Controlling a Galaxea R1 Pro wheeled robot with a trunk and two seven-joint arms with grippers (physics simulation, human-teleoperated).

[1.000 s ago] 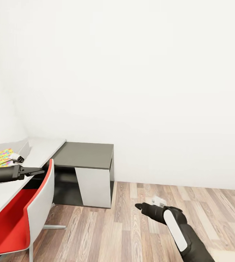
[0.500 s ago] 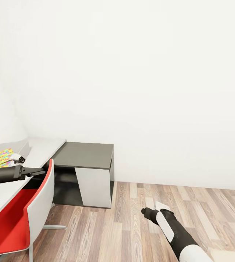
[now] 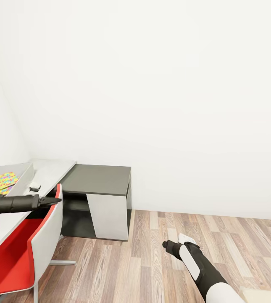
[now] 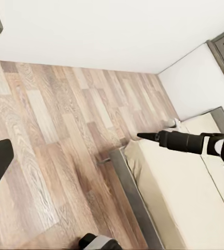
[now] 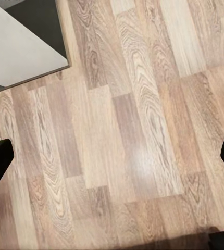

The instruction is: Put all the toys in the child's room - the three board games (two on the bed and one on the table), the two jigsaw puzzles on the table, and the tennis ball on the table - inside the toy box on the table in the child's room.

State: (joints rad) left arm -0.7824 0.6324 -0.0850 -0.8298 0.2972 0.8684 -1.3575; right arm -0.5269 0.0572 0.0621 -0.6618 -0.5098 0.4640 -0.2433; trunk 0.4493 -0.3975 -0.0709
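Here both grippers hang empty with fingers spread: the left gripper [image 3: 53, 200] over the red chair [image 3: 24, 244], the right gripper [image 3: 165, 243] above the floor. Two jigsaw puzzles lie in the toy box [image 3: 22, 176] on the table [image 3: 51, 170].

My arms are black with white panels. Beside me: a red-seated chair [image 3: 24, 248] (white shell), dark grey side desk [image 3: 97, 180], multicoloured puzzles [image 3: 1, 181], white wall, brown wood-grain floor [image 5: 127, 130].
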